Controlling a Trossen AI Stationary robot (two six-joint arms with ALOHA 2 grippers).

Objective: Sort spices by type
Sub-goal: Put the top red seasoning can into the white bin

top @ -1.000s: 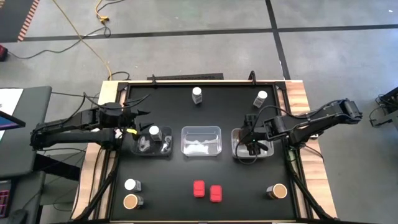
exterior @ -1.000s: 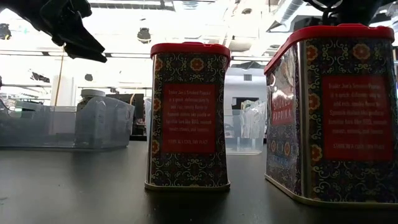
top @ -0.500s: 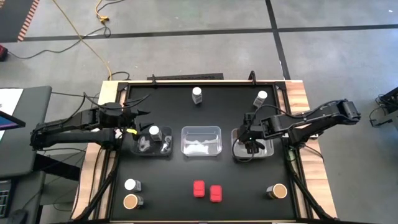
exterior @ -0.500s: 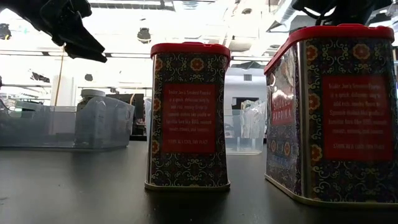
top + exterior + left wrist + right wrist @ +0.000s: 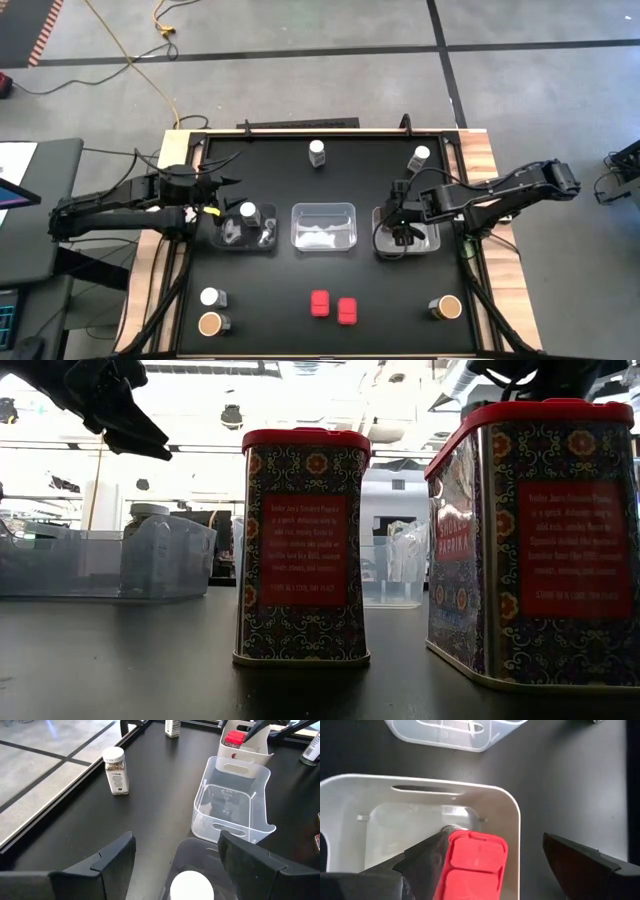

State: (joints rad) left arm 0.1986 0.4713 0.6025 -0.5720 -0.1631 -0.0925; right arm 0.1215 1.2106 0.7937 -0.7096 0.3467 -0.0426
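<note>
My right gripper [image 5: 404, 228] hangs open over the right clear tray [image 5: 434, 241]. A red packet [image 5: 472, 865] stands in that tray, close beside one finger [image 5: 422, 855] and far from the other [image 5: 580, 865]. My left gripper [image 5: 182, 855] is open and raised above the left tray [image 5: 232, 240], which holds a white-capped jar [image 5: 249, 211]. Two red packets [image 5: 319, 302] [image 5: 347, 310] stand on the table near its front edge. More white-capped jars [image 5: 317, 152] [image 5: 420, 157] [image 5: 211, 297] and tan-topped jars [image 5: 210, 323] [image 5: 446, 307] stand around the table. My right gripper has one finger [image 5: 422, 855] right beside the long side [image 5: 445, 870] of the red packet in the tray; I cannot tell whether they touch. The other finger stands well clear. The fingers slant down from above.
The middle clear tray [image 5: 323, 226] stands between the other two with nothing in it. Raised rails [image 5: 300, 131] edge the black table. In the low view the two front red packets [image 5: 305, 545] [image 5: 540, 540] loom close and hide much of the table behind.
</note>
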